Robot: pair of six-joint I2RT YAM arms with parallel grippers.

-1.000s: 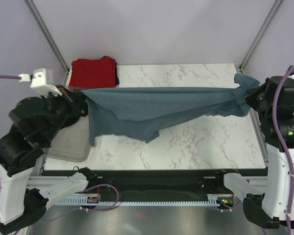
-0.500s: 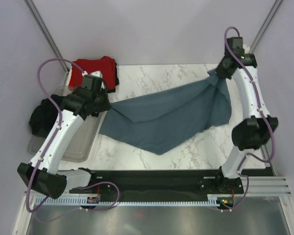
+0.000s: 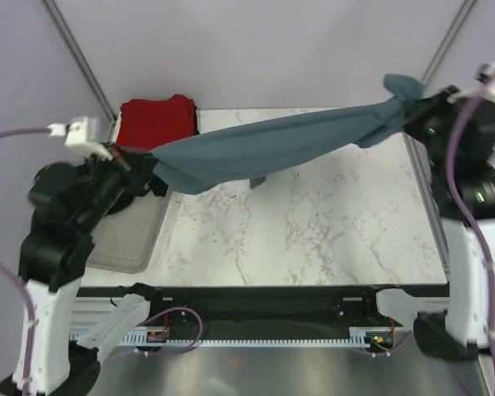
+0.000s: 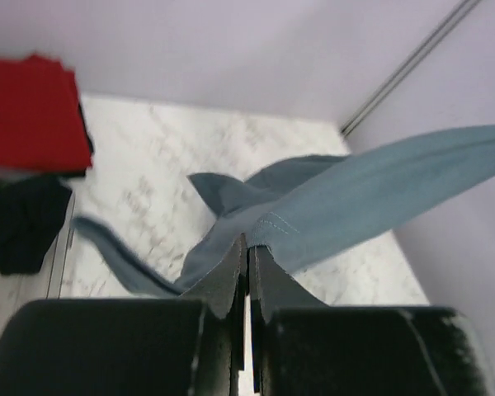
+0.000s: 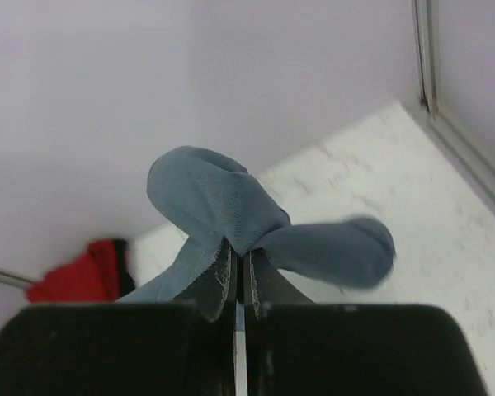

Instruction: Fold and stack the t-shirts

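The slate blue-grey t-shirt (image 3: 272, 144) hangs stretched in the air between my two grippers, above the back of the marble table (image 3: 313, 239). My left gripper (image 3: 144, 163) is shut on its left end, seen in the left wrist view (image 4: 249, 245) with the cloth (image 4: 355, 202) running off to the right. My right gripper (image 3: 412, 111) is shut on its bunched right end, seen in the right wrist view (image 5: 239, 256) with the cloth (image 5: 214, 198) knotted over the tips. The red t-shirt (image 3: 157, 121) lies folded at the back left. The black t-shirt (image 4: 21, 223) lies beside it, mostly hidden by my left arm in the top view.
A clear grey plastic tray (image 3: 132, 239) stands on the left side of the table beside my left arm. Metal frame posts (image 3: 78, 54) rise at the back corners. Purple cables (image 3: 16, 136) trail from both arms.
Both arms have swung up and apart, pulling the blue-grey t-shirt off the table into a taut, narrow band. Half a second ago it sagged onto the marble.
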